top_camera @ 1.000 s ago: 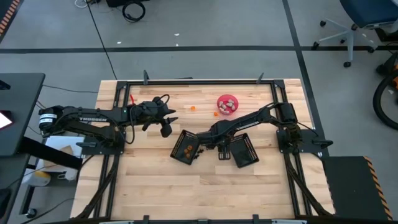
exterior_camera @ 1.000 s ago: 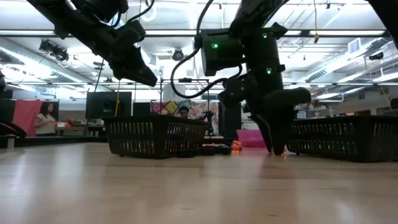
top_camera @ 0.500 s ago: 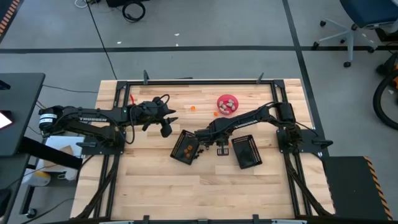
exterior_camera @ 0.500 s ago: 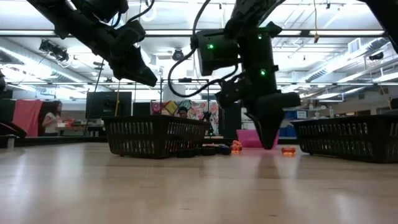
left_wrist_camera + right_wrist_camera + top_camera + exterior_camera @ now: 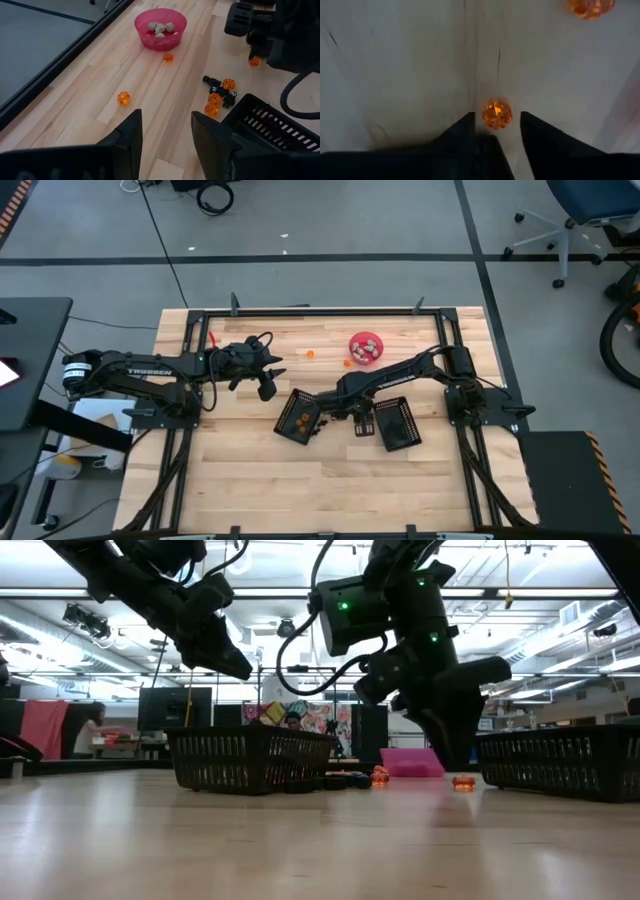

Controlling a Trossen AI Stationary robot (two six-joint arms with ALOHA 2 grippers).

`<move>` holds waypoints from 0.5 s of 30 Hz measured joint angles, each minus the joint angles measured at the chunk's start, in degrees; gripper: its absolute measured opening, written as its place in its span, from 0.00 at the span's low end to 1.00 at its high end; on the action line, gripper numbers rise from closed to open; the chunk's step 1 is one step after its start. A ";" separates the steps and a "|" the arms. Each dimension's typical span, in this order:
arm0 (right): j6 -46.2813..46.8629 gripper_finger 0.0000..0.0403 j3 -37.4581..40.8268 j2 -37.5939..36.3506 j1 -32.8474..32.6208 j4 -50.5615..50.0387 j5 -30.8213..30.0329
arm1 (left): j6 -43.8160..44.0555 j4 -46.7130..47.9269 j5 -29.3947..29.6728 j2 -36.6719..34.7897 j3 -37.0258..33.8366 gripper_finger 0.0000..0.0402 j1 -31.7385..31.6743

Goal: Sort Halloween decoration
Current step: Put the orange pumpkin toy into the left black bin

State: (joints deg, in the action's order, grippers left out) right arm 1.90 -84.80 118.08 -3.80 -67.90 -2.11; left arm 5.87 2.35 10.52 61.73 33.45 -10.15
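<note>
The decorations are tiny orange, black and pale pieces. Pale ones lie in the pink bowl [image 5: 160,27]. Several orange and black pieces [image 5: 220,92] lie on the table beside the left black mesh basket [image 5: 298,417], and loose orange ones lie nearer the bowl [image 5: 123,97]. My right gripper [image 5: 496,120] is open and points down at the table between the two baskets [image 5: 358,424]. Its fingertips stand on either side of one orange piece [image 5: 497,114] that rests on the wood, and a gap shows on each side. My left gripper [image 5: 165,132] is open and hangs above the table's left part [image 5: 268,385].
A second black mesh basket [image 5: 396,423] sits just right of my right gripper. Another orange piece [image 5: 592,6] lies a little beyond the one between my fingers. A black frame [image 5: 310,311] runs round the table. People stand in the room behind [image 5: 88,730].
My right gripper drew a little toward the left basket, then came back toward the right basket and turned. Its fingers now stand over the orange piece, which lies a little nearer the right basket than a second ago. My left arm kept still.
</note>
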 joint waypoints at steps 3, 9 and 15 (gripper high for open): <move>0.73 0.50 0.22 0.00 0.01 0.62 -0.34 | 0.00 -0.25 0.00 0.00 -0.02 0.35 0.00; 0.93 0.54 0.72 0.00 0.01 2.21 -1.45 | 0.00 -0.26 0.00 0.00 -0.03 0.35 0.01; 1.95 0.51 3.90 0.00 0.01 3.29 -1.44 | 0.00 -0.32 0.00 0.00 -0.04 0.35 0.04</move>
State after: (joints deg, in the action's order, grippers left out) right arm 3.85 -80.89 118.08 -3.79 -64.62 -3.55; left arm 5.87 2.03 10.52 61.73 33.41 -10.11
